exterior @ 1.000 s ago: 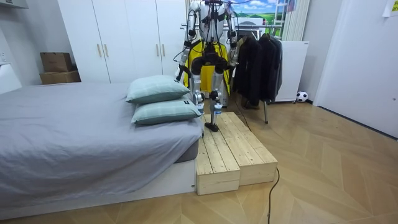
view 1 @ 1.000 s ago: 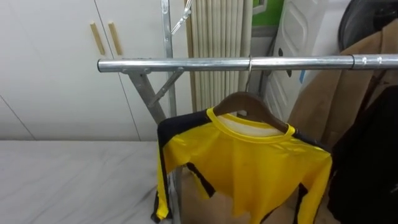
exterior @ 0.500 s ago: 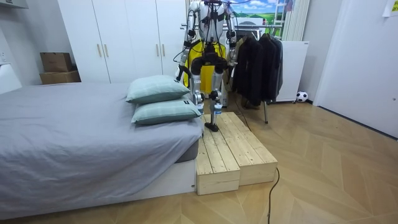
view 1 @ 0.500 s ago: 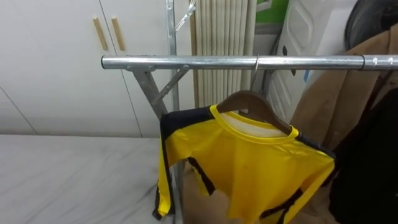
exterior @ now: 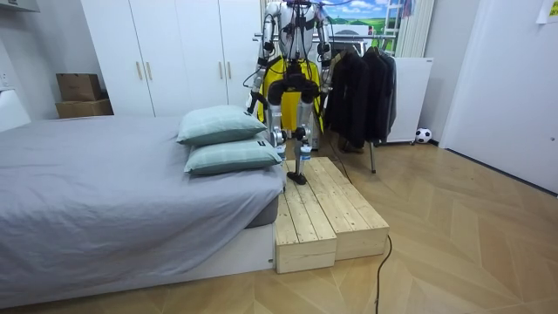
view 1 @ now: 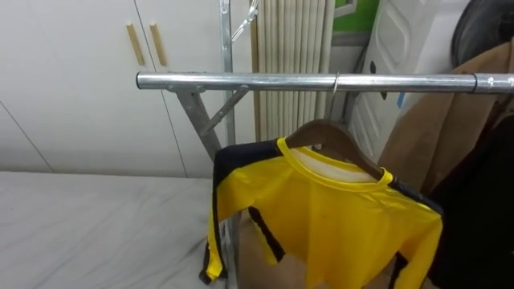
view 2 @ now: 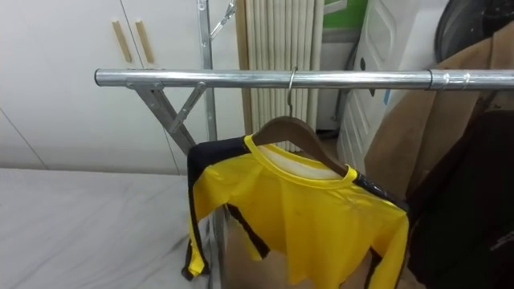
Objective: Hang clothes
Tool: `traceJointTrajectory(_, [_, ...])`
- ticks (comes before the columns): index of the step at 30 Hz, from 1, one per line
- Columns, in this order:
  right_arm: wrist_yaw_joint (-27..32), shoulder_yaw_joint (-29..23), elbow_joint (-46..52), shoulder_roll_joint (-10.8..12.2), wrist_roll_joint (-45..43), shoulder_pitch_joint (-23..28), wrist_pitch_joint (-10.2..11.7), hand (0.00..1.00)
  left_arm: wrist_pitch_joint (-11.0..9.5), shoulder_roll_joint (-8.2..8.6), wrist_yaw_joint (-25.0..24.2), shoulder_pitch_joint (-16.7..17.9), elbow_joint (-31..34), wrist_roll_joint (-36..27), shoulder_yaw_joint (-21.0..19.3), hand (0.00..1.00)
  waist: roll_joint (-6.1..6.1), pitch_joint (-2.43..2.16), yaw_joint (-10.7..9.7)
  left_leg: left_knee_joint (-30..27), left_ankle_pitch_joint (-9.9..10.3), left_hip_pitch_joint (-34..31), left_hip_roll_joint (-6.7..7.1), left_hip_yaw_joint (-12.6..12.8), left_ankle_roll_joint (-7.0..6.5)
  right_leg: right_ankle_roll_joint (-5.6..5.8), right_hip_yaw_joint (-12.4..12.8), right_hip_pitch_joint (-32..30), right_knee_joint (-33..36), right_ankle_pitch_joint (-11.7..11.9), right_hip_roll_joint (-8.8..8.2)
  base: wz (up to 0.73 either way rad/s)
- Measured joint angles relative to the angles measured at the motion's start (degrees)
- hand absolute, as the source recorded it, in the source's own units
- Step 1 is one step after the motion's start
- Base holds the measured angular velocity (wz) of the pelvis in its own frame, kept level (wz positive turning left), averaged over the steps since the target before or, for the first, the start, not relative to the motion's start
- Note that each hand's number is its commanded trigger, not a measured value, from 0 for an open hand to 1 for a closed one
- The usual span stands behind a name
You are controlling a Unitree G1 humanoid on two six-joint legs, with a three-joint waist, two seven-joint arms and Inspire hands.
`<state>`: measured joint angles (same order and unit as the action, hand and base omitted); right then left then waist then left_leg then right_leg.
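A yellow long-sleeved shirt (view 1: 321,217) with black trim hangs on a wooden hanger (view 1: 325,132). The hanger's hook sits over the metal rail (view 1: 241,81) of a clothes rack right in front of me. One sleeve droops at the shirt's left side. In the room view I stand on a wooden platform (exterior: 323,209) facing the rack, with the shirt (exterior: 277,74) before me. My left hand (exterior: 252,103) and right hand (exterior: 329,85) are lowered at my sides, too small to read.
Dark and tan coats (view 1: 474,160) hang on the rail to the right of the shirt. A bed with a grey sheet (view 1: 80,233) lies at my left, white wardrobe doors (view 1: 80,80) stand behind it. Two pillows (exterior: 222,139) lie near the platform.
The eye view has shifted slightly, so everything sits a little further right. The shirt stays on the rail, and I stand in the same spot.
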<state>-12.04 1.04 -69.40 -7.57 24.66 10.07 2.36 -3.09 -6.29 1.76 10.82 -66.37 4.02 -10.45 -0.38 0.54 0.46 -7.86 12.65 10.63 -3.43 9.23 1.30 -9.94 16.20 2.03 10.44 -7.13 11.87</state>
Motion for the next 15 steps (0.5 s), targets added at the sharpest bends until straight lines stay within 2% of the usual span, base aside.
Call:
traceJointTrajectory(7, [0.3,0.0,0.0,0.1,0.0,0.0,0.0,0.0,0.0,-0.11,0.0,0.0,0.0,-0.1,0.1,0.0,-0.13,-0.09,0.0,0.1,0.0,0.0,-0.01,0.0,0.0,-0.02,0.0,-0.1,0.0,-0.1,0.01,0.0])
traceJointTrajectory(15, [1.6,1.2,0.6,0.2,0.0,-1.0,0.0,0.0,0.0,0.04,1.1,0.2,-0.1,-3.8,0.2,0.0,-0.33,-0.14,0.3,0.1,0.0,0.0,-0.06,0.0,0.0,-0.03,-1.2,0.0,0.2,-0.2,-0.13,0.06])
